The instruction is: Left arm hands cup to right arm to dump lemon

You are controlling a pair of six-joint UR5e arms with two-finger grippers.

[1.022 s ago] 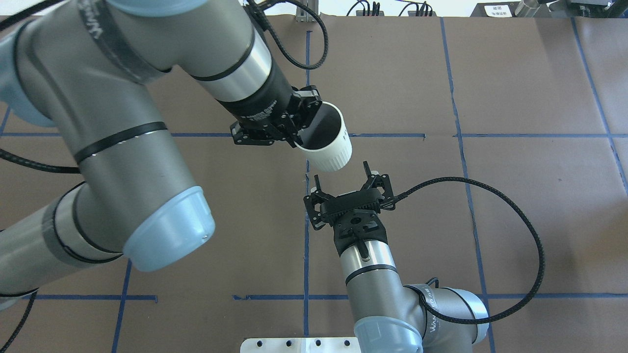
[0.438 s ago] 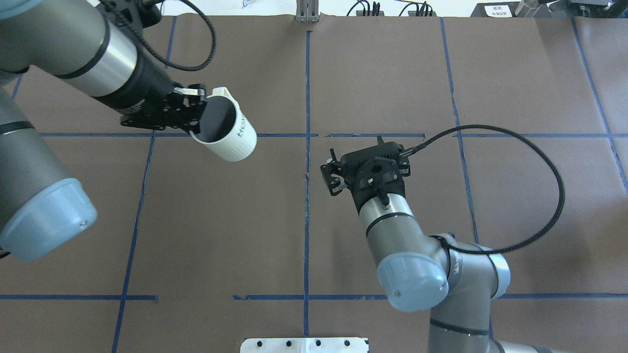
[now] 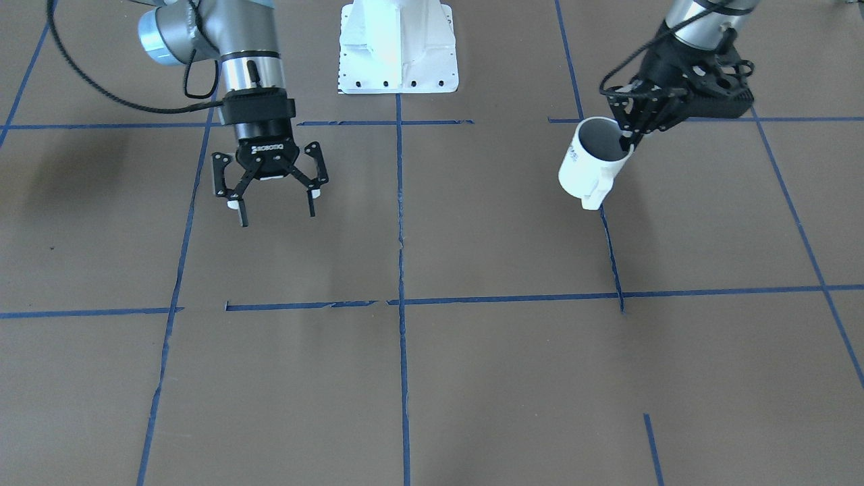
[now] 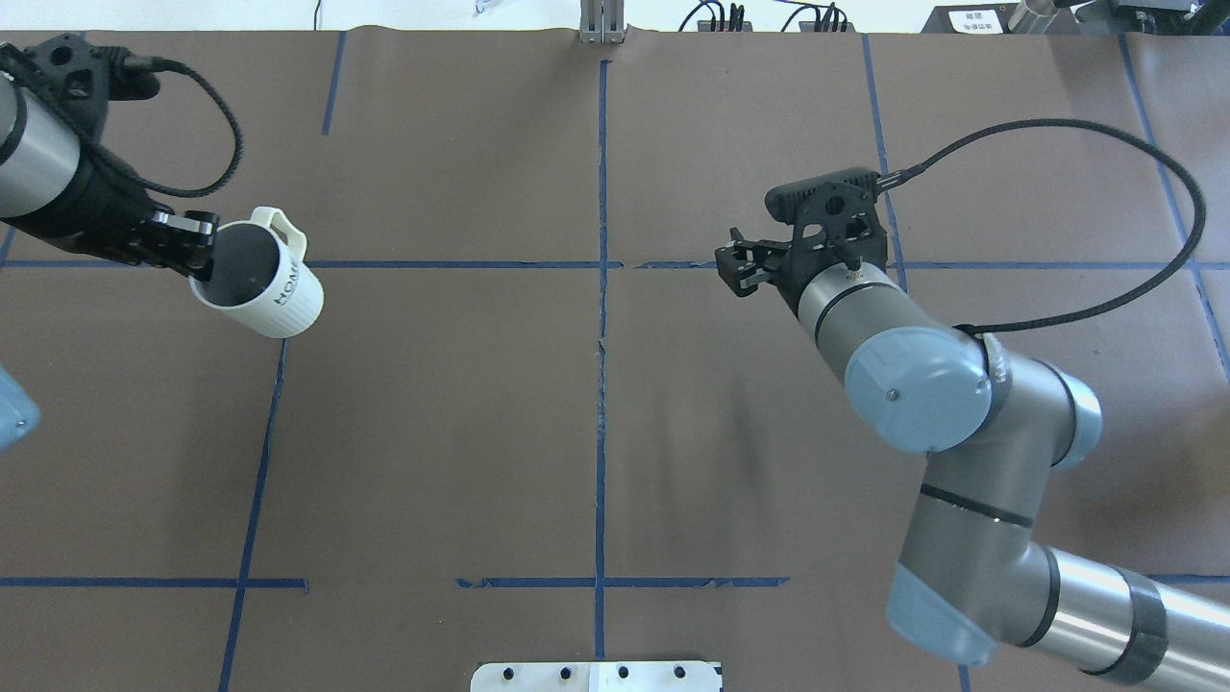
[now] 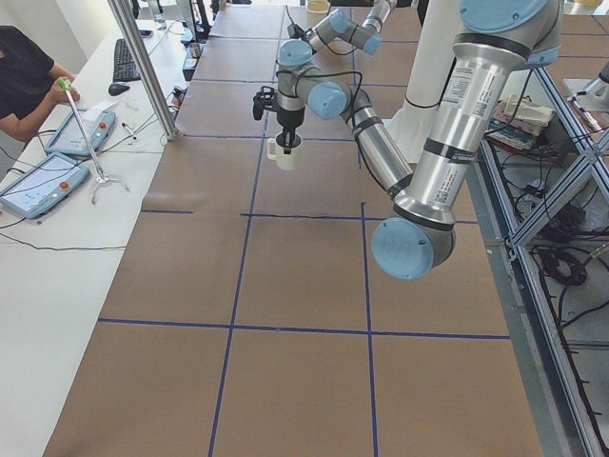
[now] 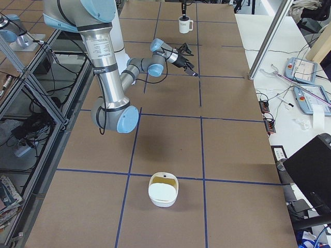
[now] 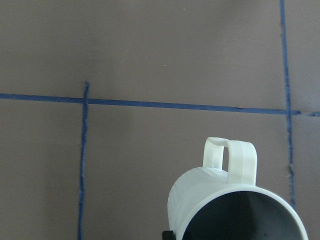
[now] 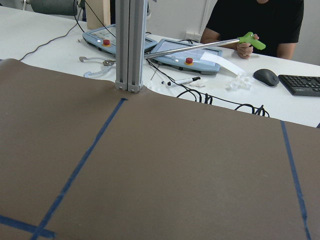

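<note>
The left claw [image 4: 192,248] is clamped tight on the cup [image 4: 274,293], pinching its rim at the side away from the lettering. The cup hangs tilted, well out to the left of the white base [image 3: 398,47], with its handle pointing away from the robot. Its side reads "HOME" in dark letters. The right claw [image 3: 277,212], marked "ROBOTIQ" in white, is spread wide with nothing in it, out on the base's right.

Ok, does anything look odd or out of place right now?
The white mug hangs tilted from the left gripper, pinched at its rim, and no lemon shows in what is visible of its grey inside. The right gripper is open and far from it.
</note>
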